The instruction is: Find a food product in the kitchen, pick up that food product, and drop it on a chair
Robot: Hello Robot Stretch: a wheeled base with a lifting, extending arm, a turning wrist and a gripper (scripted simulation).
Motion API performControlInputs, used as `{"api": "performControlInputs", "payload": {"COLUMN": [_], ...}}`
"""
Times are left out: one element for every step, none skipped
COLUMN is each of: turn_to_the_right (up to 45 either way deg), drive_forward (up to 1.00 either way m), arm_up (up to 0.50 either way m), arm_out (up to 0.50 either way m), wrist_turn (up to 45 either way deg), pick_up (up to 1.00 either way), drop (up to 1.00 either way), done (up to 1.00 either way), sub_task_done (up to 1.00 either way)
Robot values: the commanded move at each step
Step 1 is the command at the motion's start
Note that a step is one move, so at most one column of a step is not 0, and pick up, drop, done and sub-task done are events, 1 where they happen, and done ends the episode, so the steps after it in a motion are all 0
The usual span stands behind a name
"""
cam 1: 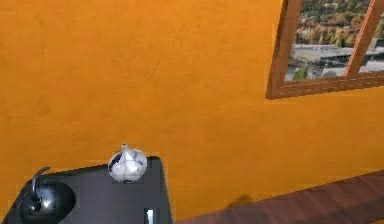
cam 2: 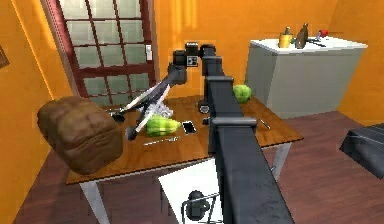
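1. Reaching out over the wooden counter (cam 2: 130, 165), the dark arm (cam 2: 235, 150) ends in the pincer (cam 2: 130, 110).
2. Pincer fingers point toward the brown bread loaf (cam 2: 80, 135); whether the pincer holds anything cannot be told.
3. Loaf is at the arm side view's left; a green item (cam 2: 160, 126) lies near the fingers; a round green fruit (cam 2: 241, 93) sits just right of the arm.

Likely kitchen: kettle, bread loaf (cam 2: 80, 135)
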Motion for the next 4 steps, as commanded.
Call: {"api": "performControlInputs", "payload": {"turn_to_the_right": [0.0, 0.0, 0.0, 0.0], "drive_forward": [0.00, 0.00, 0.00, 0.00], "arm_up": [0.00, 0.00, 0.00, 0.00], "arm_out": [0.00, 0.00, 0.00, 0.00], "wrist_turn": [45.0, 45.0, 45.0, 9.0], "pick_up": [0.00, 0.00, 0.00, 0.00], "drop": [0.00, 0.00, 0.00, 0.00], "done": [0.00, 0.00, 0.00, 0.00], "sub_task_done": [0.00, 0.00, 0.00, 0.00]}}
